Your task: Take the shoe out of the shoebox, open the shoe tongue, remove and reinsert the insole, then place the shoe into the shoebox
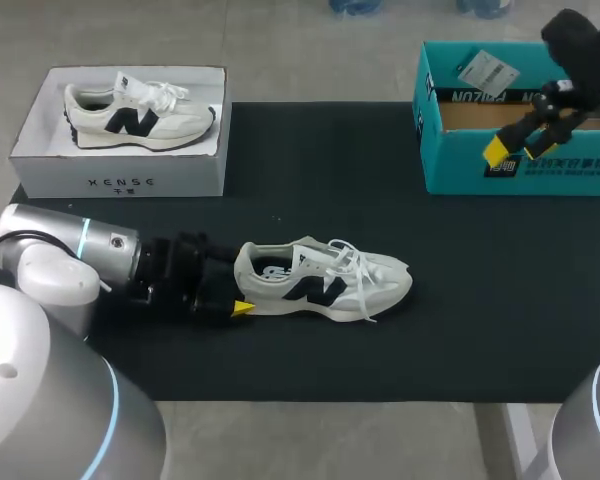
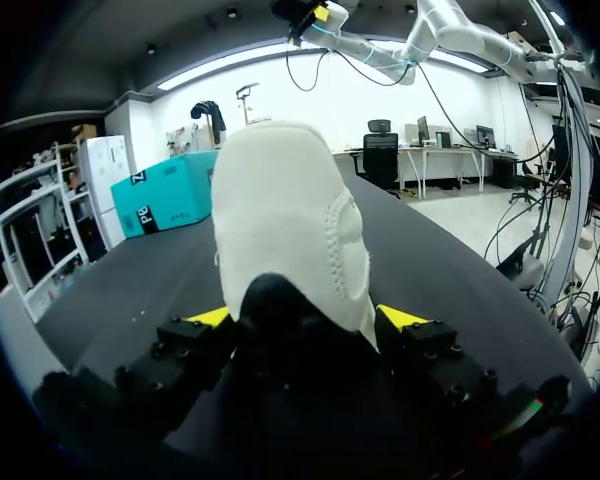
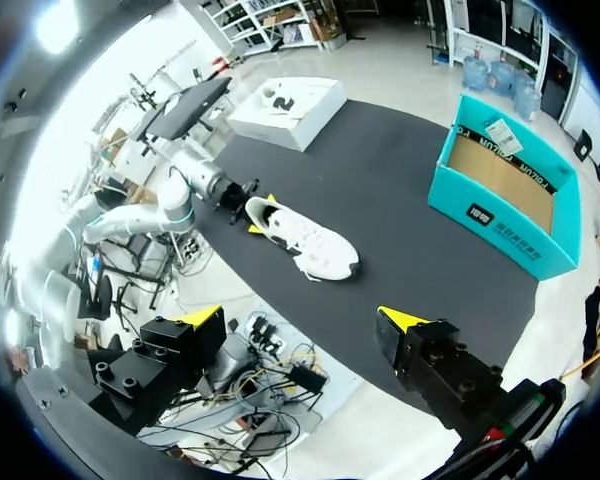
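A white sneaker (image 1: pixel 325 280) with a dark logo and loose laces lies on its sole on the black mat (image 1: pixel 380 200), toe pointing right. My left gripper (image 1: pixel 240 285) comes in low from the left and is shut on the shoe's heel. In the left wrist view the heel (image 2: pixel 280 220) fills the gap, with a yellow fingertip (image 2: pixel 212 318) pressed against each side. The teal shoebox (image 1: pixel 520 165) stands open at the back right. My right gripper (image 1: pixel 515 148) hangs open and holds nothing, high above that box's front wall. The right wrist view shows the sneaker (image 3: pixel 300 238) and the shoebox (image 3: pixel 500 215) far below my right gripper (image 3: pixel 305 318).
A white box (image 1: pixel 120 180) with a second sneaker (image 1: pixel 140 118) in it sits at the back left corner of the mat. The mat's near edge runs just below the held shoe.
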`<action>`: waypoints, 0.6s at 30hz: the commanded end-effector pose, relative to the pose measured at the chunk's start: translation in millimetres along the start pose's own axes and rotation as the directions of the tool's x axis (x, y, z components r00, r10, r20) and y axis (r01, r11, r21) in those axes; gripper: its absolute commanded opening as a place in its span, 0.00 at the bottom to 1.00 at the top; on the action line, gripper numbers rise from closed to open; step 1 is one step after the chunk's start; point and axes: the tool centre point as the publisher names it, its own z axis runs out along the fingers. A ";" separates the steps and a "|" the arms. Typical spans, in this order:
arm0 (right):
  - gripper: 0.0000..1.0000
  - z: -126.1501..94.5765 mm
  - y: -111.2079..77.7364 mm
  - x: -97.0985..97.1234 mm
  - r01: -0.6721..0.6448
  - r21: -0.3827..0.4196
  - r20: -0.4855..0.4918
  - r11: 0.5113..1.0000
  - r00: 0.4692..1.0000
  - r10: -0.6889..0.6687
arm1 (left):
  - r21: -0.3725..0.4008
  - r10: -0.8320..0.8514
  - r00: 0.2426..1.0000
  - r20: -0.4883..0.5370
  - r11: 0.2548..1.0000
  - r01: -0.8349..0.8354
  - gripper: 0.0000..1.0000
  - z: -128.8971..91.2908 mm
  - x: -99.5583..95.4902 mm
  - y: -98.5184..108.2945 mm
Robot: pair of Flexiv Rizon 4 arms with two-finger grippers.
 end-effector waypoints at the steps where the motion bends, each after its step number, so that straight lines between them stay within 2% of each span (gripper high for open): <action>1: 1.00 29.8 71.5 32.6 -0.148 0.190 0.145 0.970 0.982 0.121 | 0.000 0.001 1.000 0.003 1.000 -0.001 0.00 4.3 2.6 2.4; 6: 1.00 79.8 101.3 52.0 -0.248 0.245 0.193 0.937 0.960 0.204 | 0.000 0.001 1.000 0.003 1.000 -0.001 0.00 4.3 2.6 2.4; 10: 1.00 118.7 116.5 67.3 -0.299 0.278 0.236 0.913 0.942 0.237 | 0.000 0.001 1.000 0.003 1.000 -0.001 0.00 4.3 2.6 2.4; 13: 1.00 144.0 120.1 74.3 -0.349 0.299 0.259 0.888 0.925 0.277 | 0.000 0.001 1.000 0.003 1.000 -0.001 0.00 4.3 2.6 2.4; 18: 1.00 176.4 117.2 82.3 -0.372 0.298 0.231 0.879 0.922 0.312 | 0.000 0.001 1.000 0.003 1.000 -0.001 0.00 4.3 2.6 2.4</action>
